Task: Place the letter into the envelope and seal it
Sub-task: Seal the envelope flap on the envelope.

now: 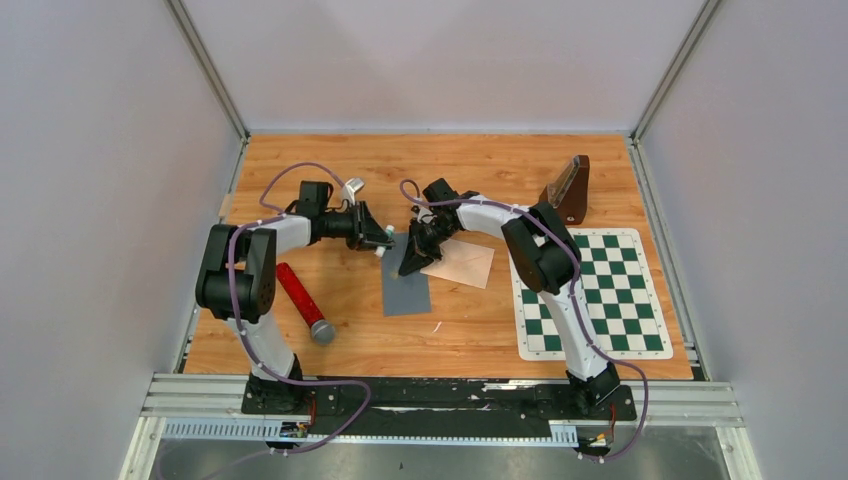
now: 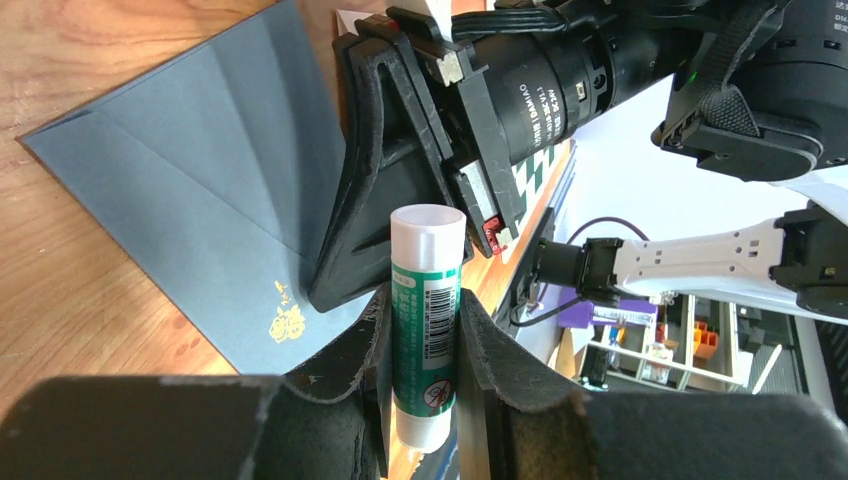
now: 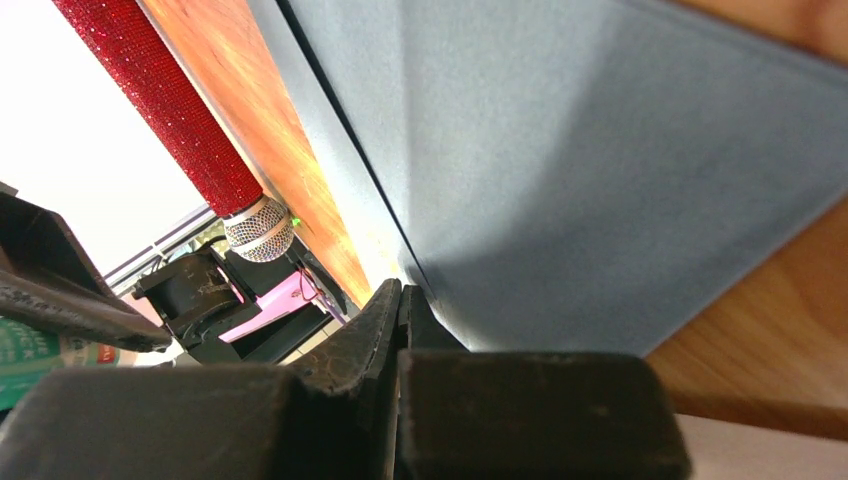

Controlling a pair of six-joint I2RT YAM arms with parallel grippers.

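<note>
Left gripper [image 1: 384, 242] grasps 1 glue stick [image 2: 425, 320] just left of the grey envelope [image 1: 405, 292]. Right gripper [image 1: 414, 250] is clenched about midway down the envelope, toward its left side. The pale letter [image 1: 462, 263] seemingly lies outside, against the envelope's right side, so insertion and sealing both look undone.

Left end effector [image 2: 425, 300] clamped partway, right end effector [image 3: 400, 300] pinched closed, tips nearly meeting.

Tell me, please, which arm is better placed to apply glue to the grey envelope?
Left. The left gripper grips the glue stick, its end close to the grey envelope. The right gripper is shut at the envelope, perhaps pinning it, and carries no glue.
</note>
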